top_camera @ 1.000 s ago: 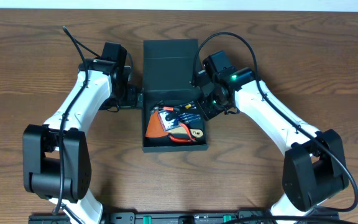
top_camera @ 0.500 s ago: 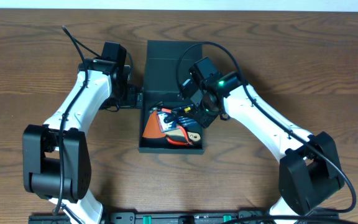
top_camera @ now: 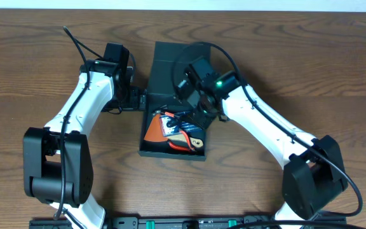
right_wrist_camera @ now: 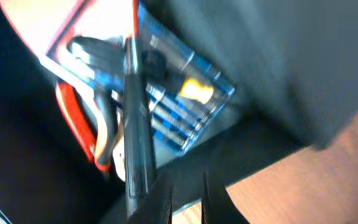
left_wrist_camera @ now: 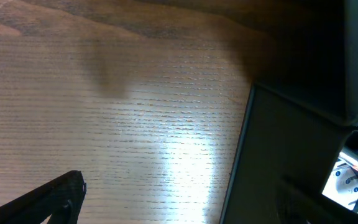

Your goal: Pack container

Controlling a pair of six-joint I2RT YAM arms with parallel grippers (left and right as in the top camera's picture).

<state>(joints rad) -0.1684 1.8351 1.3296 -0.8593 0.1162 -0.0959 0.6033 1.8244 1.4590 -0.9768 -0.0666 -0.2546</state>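
Swinging left, the right tool [right_wrist_camera: 188, 198] has skewed the container [top_camera: 170, 153] beneath it; whether it is clenched is unclear. Left tool [top_camera: 136, 100], spread wide, sits beside the container. More dragging could spill the contents [top_camera: 173, 130].

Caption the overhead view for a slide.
Right arm over the open container's packed tools; left arm at its left wall.

Even light from above, glare and blur at the wrists

The overhead view is bright, evenly lit and sharp, with only soft, faint shadows on the brown wood-grain table [top_camera: 335, 57]. In the left wrist view a pale sheen of glare lies across the wood, while the wall of the dark teal-green square cardboard container [left_wrist_camera: 272, 155] sinks into deep shadow, nearly black at the upper right. The right wrist view is heavily smeared with blur, its top left corner washed out white.
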